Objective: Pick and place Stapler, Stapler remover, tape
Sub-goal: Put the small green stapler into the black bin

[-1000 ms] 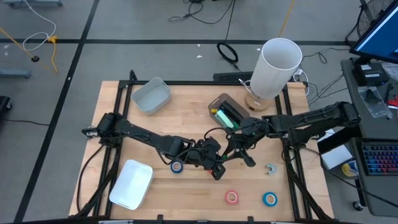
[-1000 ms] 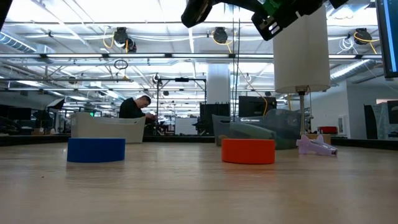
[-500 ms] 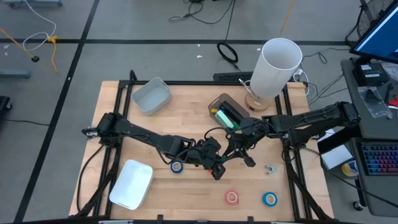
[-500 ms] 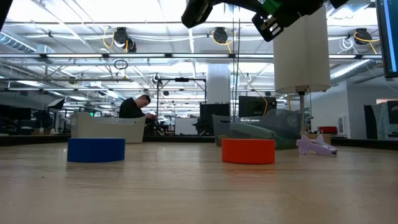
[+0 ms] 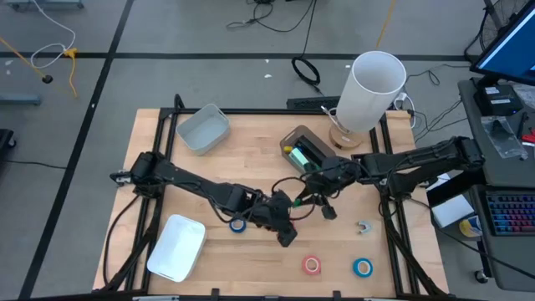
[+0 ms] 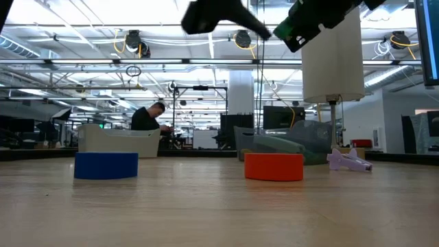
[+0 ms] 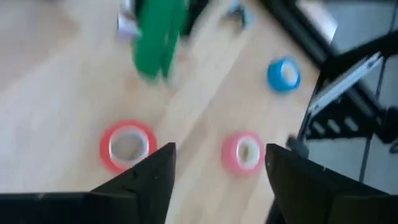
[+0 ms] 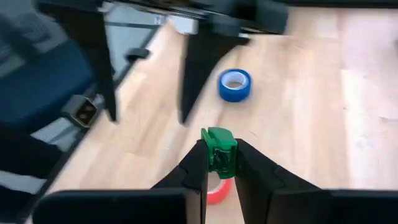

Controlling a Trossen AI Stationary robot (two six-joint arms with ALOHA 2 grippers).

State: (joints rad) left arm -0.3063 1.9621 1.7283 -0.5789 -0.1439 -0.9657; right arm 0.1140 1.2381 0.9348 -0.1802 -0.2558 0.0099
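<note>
I'm carrying the green stapler (image 8: 218, 151) clamped in the right end effector (image 8: 219, 163) above mid-bench; left end effector (image 7: 217, 168) is hanging open and empty beside it. Next I'm judging a lift toward the far dark tray (image 5: 303, 149); tape rolls (image 5: 312, 265) are lying near

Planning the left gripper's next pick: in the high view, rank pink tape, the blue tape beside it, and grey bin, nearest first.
1. Pink tape, close by the left gripper, front edge.
2. Blue tape, farther right.
3. Grey bin, far back-left corner.
</note>
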